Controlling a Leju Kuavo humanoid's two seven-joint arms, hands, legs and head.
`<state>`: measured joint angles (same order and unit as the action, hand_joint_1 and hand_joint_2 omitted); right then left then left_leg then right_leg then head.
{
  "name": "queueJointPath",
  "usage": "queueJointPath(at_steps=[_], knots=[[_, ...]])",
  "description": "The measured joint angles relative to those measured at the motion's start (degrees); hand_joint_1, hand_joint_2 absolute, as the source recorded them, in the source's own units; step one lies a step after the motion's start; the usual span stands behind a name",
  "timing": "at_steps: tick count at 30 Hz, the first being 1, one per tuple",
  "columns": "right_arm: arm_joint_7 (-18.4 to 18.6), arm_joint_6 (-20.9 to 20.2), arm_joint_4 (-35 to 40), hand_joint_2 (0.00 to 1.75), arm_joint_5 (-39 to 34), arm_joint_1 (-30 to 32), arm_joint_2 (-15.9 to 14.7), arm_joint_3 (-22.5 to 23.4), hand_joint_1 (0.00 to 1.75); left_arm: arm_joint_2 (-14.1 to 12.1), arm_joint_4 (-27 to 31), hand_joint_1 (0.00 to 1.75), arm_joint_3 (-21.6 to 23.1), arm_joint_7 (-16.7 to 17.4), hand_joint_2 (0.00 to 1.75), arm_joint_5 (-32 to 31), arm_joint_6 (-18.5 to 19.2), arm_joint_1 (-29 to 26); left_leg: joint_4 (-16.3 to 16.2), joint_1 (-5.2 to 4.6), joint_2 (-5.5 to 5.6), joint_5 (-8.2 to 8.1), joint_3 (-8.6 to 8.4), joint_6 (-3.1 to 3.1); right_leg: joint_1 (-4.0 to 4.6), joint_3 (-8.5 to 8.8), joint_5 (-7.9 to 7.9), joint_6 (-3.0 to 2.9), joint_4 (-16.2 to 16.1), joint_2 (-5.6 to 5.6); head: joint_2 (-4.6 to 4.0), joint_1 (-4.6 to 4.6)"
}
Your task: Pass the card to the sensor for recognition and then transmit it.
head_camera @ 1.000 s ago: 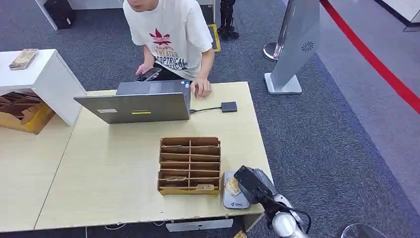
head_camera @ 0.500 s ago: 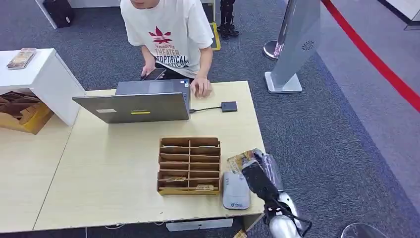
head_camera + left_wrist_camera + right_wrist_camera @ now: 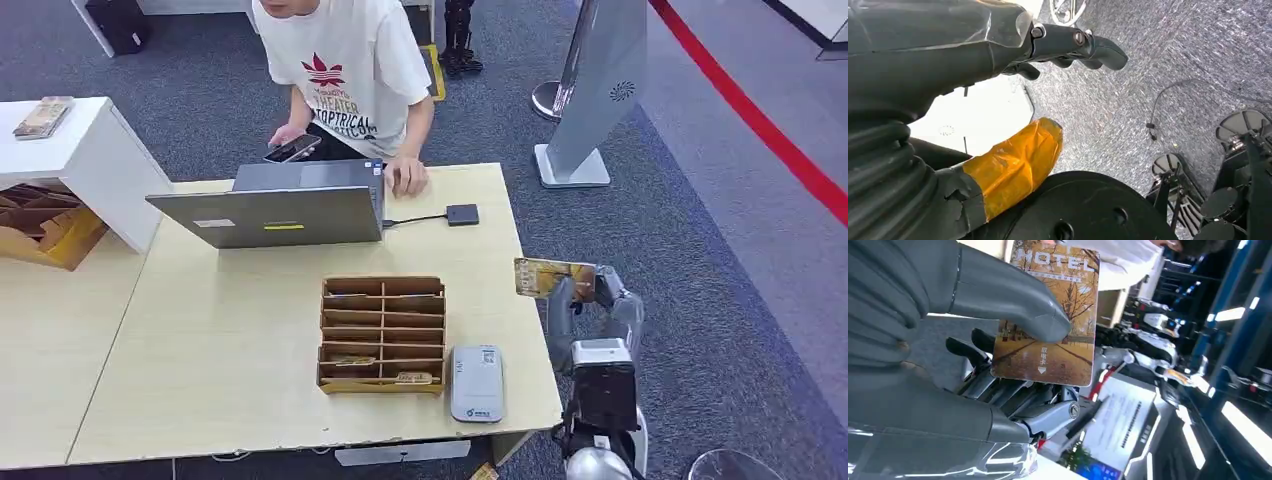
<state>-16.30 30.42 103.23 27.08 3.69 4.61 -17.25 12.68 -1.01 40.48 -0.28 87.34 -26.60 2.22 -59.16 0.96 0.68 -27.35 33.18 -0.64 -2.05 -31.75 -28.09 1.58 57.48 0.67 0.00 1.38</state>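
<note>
Change: a second ago the right hand [image 3: 592,300] lay low over the sensor [image 3: 476,383] with the card [image 3: 541,277] pressed near it; half a second ago it had lifted just past the sensor's far end; it is now raised off the right edge of the surface [image 3: 250,340], forearm upright, the card lifted clear and the sensor fully uncovered
Right hand: grips the card between the thick thumb [image 3: 1013,300] and the darker fingers [image 3: 973,347] behind it; in the wrist view the thumb presses on the card's printed face
Card: held in the air beside the right edge of the surface, well apart from the sensor; its face shows an autumn tree scene with the word HOTEL
Left hand [image 3: 998,45]: in its wrist view the fingers stretch out over grey carpet with nothing between them; the thumb is wrapped in yellow tape
Sensor: a flat grey pad lying at the near right corner of the surface, just beside the wooden tray
Tray [image 3: 383,333]: a divided wooden holder near mid-surface, a few cards lying in its nearest compartments
Laptop [image 3: 272,208]: open at the far side, lid back toward the robot, a cable running to a small dark box [image 3: 462,214]
Person [image 3: 350,70]: stands behind the far edge, one hand on the surface, the other holding a phone [image 3: 291,150]
</note>
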Motion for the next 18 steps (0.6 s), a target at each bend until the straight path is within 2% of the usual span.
queueJointPath(at_steps=[7, 12, 15, 18], knots=[[-0.2, 0.0, 1.6, 1.75, 0.0, -1.9, 0.0, -2.0, 1.75, 0.0, 0.0, 0.0, 0.0, -0.2, 1.75, 0.0, 0.1, 0.0, 0.0, 0.01, 0.0, 0.01, 0.0, 0.0, 0.0, 0.01, 0.0, 0.0, 0.0, 0.0, 0.0, 0.0], [1.2, -1.5, 0.8, 1.75, 1.1, -6.2, 0.0, -4.2, 1.75, 0.0, -0.1, 0.0, 0.0, -0.2, 1.75, 0.0, 0.3, 0.0, 0.0, 0.0, 0.02, 0.03, 0.02, 0.01, 0.0, 0.02, 0.01, 0.0, 0.0, 0.0, 0.0, 0.0], [3.0, -2.8, -1.5, 1.75, 2.2, -10.1, 0.0, -5.4, 1.75, -0.2, -0.3, 0.0, 0.3, 0.2, 1.75, 0.0, 0.5, 0.0, 0.0, 0.0, -0.01, 0.03, 0.02, 0.0, 0.0, 0.02, 0.02, -0.01, 0.0, 0.02, 0.0, 0.0], [6.7, -5.0, -5.4, 1.75, 3.0, -14.7, 0.0, -5.6, 1.75, -0.3, -0.3, 0.0, 0.9, 0.7, 1.75, 0.0, 0.7, 0.1, 0.0, 0.0, -0.01, 0.07, 0.0, 0.04, 0.0, 0.02, 0.03, -0.02, 0.0, 0.03, 0.0, -0.04]])
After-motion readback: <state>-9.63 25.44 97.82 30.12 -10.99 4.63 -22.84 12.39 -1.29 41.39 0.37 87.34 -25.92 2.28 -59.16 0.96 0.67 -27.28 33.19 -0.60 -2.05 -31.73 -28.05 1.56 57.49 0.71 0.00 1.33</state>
